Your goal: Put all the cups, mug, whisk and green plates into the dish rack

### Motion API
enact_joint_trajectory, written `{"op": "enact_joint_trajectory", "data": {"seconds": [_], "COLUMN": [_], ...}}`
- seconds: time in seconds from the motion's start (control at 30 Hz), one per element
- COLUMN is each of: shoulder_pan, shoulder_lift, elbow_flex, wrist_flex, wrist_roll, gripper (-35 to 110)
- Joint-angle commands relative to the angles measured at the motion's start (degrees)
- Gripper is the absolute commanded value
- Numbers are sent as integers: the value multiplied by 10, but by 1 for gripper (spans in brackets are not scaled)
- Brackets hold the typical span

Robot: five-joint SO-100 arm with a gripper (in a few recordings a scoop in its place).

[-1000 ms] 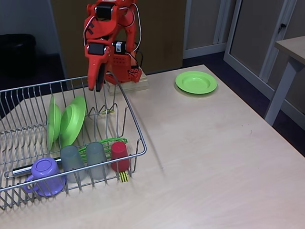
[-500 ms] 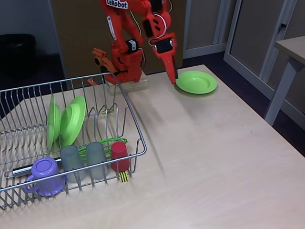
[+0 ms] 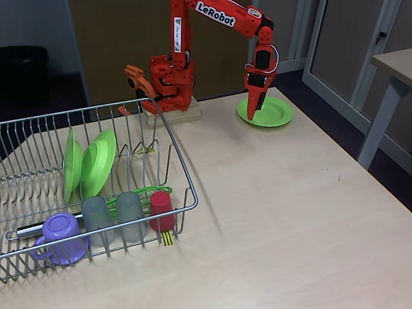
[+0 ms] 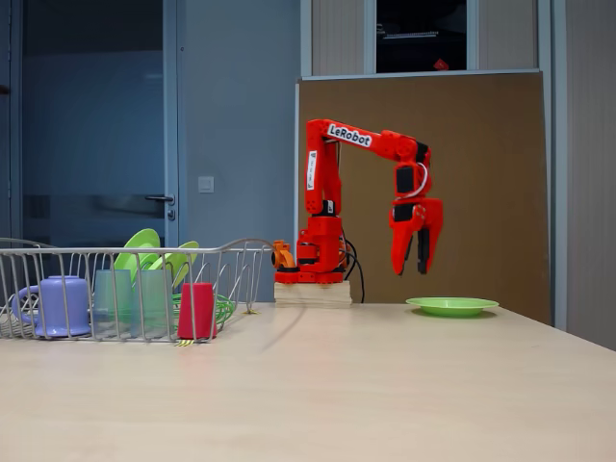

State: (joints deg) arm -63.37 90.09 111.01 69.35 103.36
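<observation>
The one plate still outside the rack lies flat near the tabletop's far edge, right of the arm's base in both fixed views. You can see it has not moved over the last second.

The gripper hangs above the plate's left part, fingers pointing down, clear of the plate. Its jaws stand parted and hold nothing. In the higher fixed view the gripper overlaps the plate's left rim. Half a second ago it stood just left of the plate; a second ago it was over the dish rack's far side. You have thus swung the arm from the rack across to the plate.

The dish rack occupies the tabletop's left part. Its contents are unchanged:
- Two green plates stand on edge in the middle, leaning against each other.
- The mug sits at the near left corner.
- Two grey cups and the red cup stand upside down in a row along the near side.
- The whisk lies behind the cups, its handle pointing left.
</observation>
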Motion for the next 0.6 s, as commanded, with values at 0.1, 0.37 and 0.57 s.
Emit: {"op": "enact_joint_trajectory", "data": {"seconds": [0.1,0.37,0.57], "shoulder_pan": [-44,-97,-112], "shoulder_lift": [-88,-194,-221], "elbow_flex": [-50,-129,-134], "wrist_flex": [-41,-48,-72], "wrist_roll": [60,148,173], "gripper": [30,29,29]}}
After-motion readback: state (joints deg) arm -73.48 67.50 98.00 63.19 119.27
